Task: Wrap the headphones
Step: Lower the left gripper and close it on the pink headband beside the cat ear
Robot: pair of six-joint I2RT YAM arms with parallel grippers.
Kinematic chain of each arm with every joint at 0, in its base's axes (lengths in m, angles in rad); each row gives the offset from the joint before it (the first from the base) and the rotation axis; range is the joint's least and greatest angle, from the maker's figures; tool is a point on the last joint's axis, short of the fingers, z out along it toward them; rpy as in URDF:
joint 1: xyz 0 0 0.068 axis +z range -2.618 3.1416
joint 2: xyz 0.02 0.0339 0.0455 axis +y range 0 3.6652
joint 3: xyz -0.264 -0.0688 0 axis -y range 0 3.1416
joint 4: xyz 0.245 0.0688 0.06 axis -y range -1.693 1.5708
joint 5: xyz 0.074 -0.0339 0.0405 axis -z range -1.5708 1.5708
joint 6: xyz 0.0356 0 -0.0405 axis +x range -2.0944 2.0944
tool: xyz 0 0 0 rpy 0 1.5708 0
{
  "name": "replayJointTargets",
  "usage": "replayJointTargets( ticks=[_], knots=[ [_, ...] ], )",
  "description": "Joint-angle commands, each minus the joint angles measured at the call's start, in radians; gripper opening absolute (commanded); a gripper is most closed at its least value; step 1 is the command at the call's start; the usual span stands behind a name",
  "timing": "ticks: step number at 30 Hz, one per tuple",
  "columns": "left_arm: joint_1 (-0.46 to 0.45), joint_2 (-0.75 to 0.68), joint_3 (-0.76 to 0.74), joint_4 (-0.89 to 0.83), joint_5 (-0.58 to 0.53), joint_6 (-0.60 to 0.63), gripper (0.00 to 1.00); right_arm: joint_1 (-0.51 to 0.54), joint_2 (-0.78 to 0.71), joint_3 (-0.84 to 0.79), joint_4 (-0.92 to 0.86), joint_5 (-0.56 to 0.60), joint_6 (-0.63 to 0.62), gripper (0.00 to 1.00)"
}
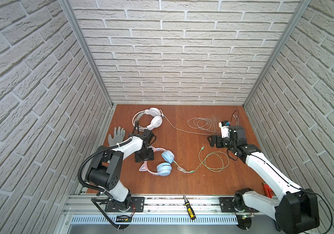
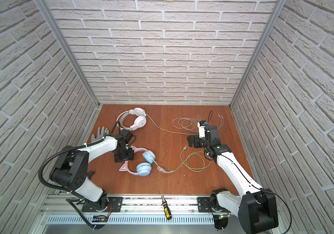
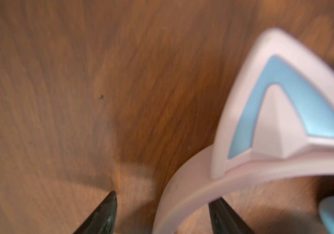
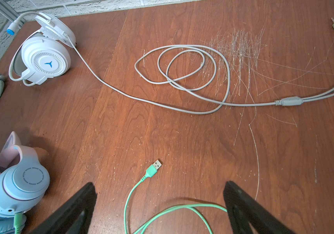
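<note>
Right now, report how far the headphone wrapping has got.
Done: nothing; the white cable and green cable both lie loose on the table. In hand: the left claw stands open astride the pink headband; the right claw hangs open over the green cable, empty. To do: coil both cables.

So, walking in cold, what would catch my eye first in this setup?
Probably the pink cat-ear headphones with light-blue cups, lying left of centre on the wooden table with the left arm bent over their band. Then the all-white headphones at the back left, and two loose cables coiled to the right: the white cable behind, the green cable in front.
</note>
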Motion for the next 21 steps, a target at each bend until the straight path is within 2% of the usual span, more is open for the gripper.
replayJointTargets(
  ticks=[1, 5, 8, 21],
  knots=[
    [-0.005, 0.011, 0.026, -0.054, -0.046, 0.088, 0.76, 0.012, -0.013, 0.013, 0.018, 0.007, 0.013, 0.99],
    [-0.008, 0.027, 0.034, -0.048, -0.031, 0.140, 0.78, 0.018, -0.015, 0.019, 0.013, 0.012, 0.017, 0.99],
    [-0.008, 0.050, 0.041, -0.040, -0.029, 0.158, 0.74, 0.025, -0.020, 0.023, 0.008, 0.022, 0.018, 0.99],
    [-0.048, 0.076, 0.008, 0.018, -0.013, 0.118, 0.50, 0.067, -0.023, 0.034, -0.012, 0.060, 0.021, 0.99]
  ],
)
